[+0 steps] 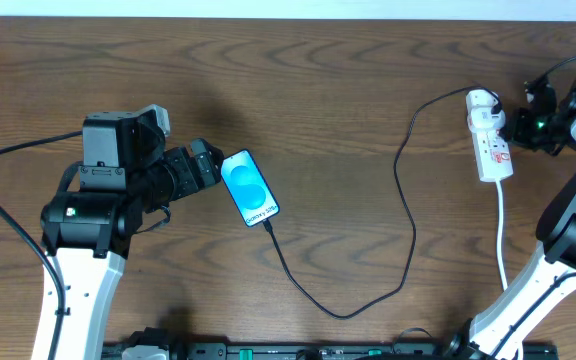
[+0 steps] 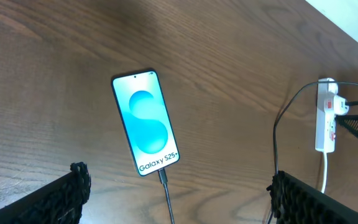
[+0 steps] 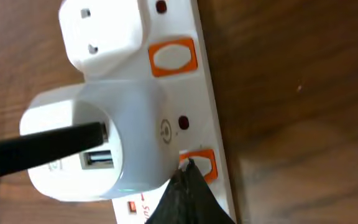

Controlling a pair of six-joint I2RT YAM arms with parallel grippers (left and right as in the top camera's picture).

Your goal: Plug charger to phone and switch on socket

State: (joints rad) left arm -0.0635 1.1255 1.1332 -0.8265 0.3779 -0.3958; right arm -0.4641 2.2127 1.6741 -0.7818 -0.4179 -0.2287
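The phone [image 1: 250, 187] lies face up left of centre, its screen lit blue [image 2: 145, 122]. The charger's black cable [image 1: 343, 314] loops from the phone's bottom edge, where its plug tip [image 2: 162, 175] sits in the port, to a white adapter [image 3: 98, 143] on the socket [image 1: 490, 140]. My left gripper [image 1: 211, 168] stands open just left of the phone, its fingers [image 2: 73, 190] wide apart and holding nothing. My right gripper [image 3: 188, 171] is shut, with its tip pressed on the socket's lower orange switch [image 3: 199, 160].
A rounded white plug [image 3: 104, 31] sits at the strip's end beside a second orange switch [image 3: 173, 56]. The socket's white cord [image 1: 501, 230] runs toward the front edge by the right arm's base [image 1: 528, 300]. The table's far edge [image 2: 347, 25] is close behind the socket.
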